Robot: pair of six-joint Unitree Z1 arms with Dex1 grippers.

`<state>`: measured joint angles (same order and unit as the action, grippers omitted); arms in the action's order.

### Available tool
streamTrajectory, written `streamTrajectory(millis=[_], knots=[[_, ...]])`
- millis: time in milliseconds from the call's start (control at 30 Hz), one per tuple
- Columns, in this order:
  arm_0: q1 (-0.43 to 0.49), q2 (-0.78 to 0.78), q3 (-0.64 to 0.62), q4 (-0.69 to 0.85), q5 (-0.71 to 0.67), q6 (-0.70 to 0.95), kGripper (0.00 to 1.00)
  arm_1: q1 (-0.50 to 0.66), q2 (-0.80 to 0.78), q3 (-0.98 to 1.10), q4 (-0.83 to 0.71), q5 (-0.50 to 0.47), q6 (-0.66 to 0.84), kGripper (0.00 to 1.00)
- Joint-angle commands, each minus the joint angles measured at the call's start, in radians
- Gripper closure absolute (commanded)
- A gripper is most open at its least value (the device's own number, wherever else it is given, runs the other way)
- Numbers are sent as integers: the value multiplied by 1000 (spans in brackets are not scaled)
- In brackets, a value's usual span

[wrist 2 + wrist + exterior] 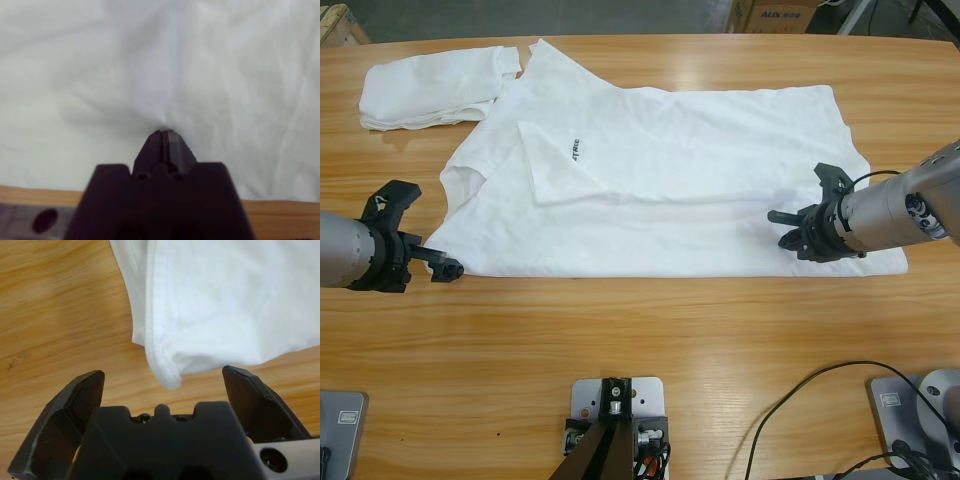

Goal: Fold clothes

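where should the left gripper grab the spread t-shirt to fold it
Take the T-shirt by its near-left corner, the hemmed tip right in front of the left gripper, coming in low from the table's left side. The jaws stand open on either side of that tip, and the double-layered hem gives an edge to pinch.

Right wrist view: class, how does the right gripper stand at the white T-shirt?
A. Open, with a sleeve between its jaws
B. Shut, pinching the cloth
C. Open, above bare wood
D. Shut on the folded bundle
B: the right gripper has its jaws pressed together, and the T-shirt puckers toward their tips.
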<state>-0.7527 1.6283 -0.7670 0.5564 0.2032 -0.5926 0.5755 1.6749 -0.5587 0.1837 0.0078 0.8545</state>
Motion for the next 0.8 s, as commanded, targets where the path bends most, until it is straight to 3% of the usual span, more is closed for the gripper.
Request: streamTrajectory(millis=[33,267,500,633,800], knots=[[-17,47,-52,23,37,62,174,7,41,39,2,-14,-1,1000],[-25,141,-152,141,50,87,173,7,42,39,0,-14,-1,1000],[-66,113,-234,291,79,67,168,7,54,41,-11,-15,0,1000],[-67,151,-265,290,90,272,223,7,51,42,-12,-15,0,1000],[-61,141,-201,288,87,681,185,7,55,42,-17,-15,0,1000]])
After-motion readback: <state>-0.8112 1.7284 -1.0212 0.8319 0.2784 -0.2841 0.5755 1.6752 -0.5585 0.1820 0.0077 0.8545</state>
